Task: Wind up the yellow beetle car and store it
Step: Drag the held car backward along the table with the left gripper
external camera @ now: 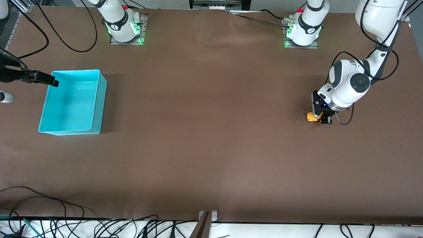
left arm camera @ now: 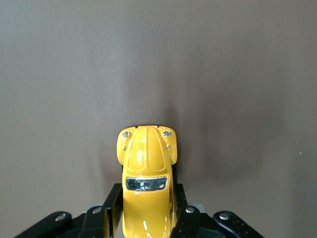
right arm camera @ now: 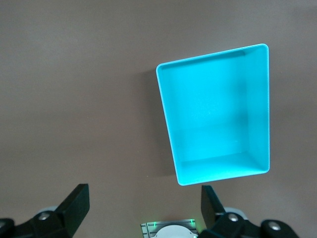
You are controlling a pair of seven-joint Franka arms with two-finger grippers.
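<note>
The yellow beetle car [external camera: 310,117] sits low at the table surface toward the left arm's end. My left gripper [external camera: 323,118] is down on it. In the left wrist view the car [left arm camera: 147,168] fills the gap between the black fingers [left arm camera: 110,208], which press on both of its sides, its nose pointing away from the wrist. The cyan bin [external camera: 99,99] stands empty toward the right arm's end. My right gripper [external camera: 53,82] hangs over the bin's edge, open and empty. In the right wrist view [right arm camera: 143,203] the bin [right arm camera: 218,114] shows below it.
The two arm bases [external camera: 124,26] [external camera: 302,31] stand along the table edge farthest from the front camera. Cables [external camera: 66,211] lie at the table edge nearest that camera, beside a metal bracket [external camera: 207,218]. Bare brown table [external camera: 205,115] lies between car and bin.
</note>
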